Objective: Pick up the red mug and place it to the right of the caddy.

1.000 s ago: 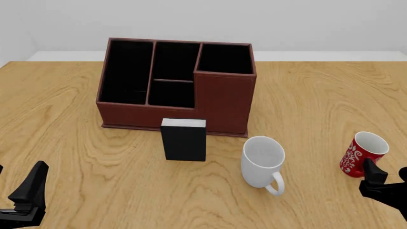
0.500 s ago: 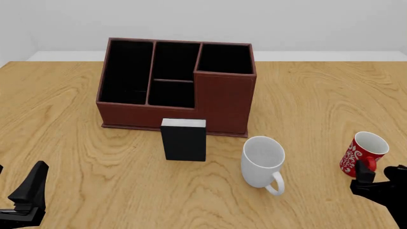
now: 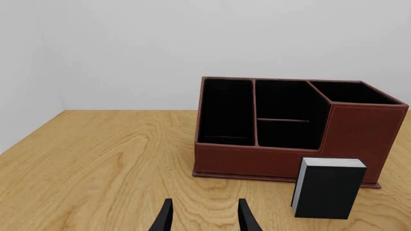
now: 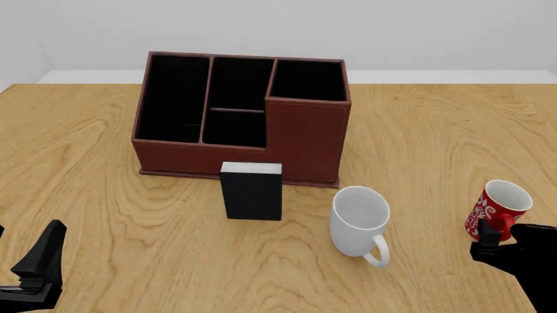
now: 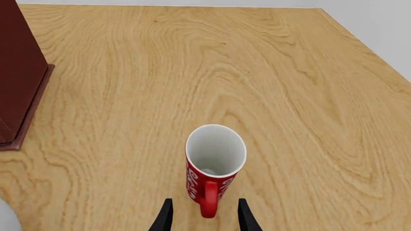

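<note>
Front view: the small red swirl-patterned mug [image 4: 497, 210] is seen upright near the table's right edge, well right of the dark red-brown leather-look caddy [image 4: 242, 116]. Right wrist view: the right gripper [image 5: 202, 215] is spread open astride the handle [image 5: 209, 199]; the mug is judged rigid, light and glossy, best pinched at handle or rim. Left wrist view: the left gripper [image 3: 204, 215] is held open and empty.

A simulated tabletop test scene with an office flavour: a bare wood-grain table [image 4: 104, 130] against blank pale walls, holding a leather-look desk caddy [image 4: 244, 117] at 12 o'clock and a white mug [image 4: 359, 225] at 4 o'clock.
</note>
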You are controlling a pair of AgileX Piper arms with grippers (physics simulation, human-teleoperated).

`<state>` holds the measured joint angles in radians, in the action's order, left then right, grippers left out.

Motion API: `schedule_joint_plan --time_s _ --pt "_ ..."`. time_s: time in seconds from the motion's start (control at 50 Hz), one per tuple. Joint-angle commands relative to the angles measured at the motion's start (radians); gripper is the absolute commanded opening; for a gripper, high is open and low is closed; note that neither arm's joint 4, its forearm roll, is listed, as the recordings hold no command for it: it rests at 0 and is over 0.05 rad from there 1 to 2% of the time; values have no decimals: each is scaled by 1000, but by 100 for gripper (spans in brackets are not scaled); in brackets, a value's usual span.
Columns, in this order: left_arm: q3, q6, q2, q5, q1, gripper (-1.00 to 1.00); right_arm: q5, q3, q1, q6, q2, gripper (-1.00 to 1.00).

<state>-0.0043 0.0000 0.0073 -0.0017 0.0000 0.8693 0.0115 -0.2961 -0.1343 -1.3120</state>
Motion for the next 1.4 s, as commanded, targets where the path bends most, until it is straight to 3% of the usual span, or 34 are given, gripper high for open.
schedule_joint_plan --time_s 0.02,0.34,0.66,0.86,0.88,1.1,1.12,1.2,1.32,1.4 --pt "0 0 0 0 0 100 112 1 -4 -1 -125 100" --pt "0 0 0 0 0 100 260 4 -23 -10 -292 100" --pt "0 0 0 0 0 100 338 30 -23 -17 -405 100" --pt "0 0 0 0 0 100 340 37 -25 -20 -406 100" --pt "0 0 0 0 0 100 339 38 -27 -17 -405 -100" --pt "0 0 0 0 0 100 289 7 -31 -33 -303 -100" --pt "0 0 0 0 0 100 85 -7 14 -71 -30 -100" --pt "0 0 0 0 0 100 -183 34 53 -58 233 -100" --pt "0 0 0 0 0 100 -345 90 95 -44 363 -100" --pt "0 0 0 0 0 100 -388 123 120 -39 387 -100"
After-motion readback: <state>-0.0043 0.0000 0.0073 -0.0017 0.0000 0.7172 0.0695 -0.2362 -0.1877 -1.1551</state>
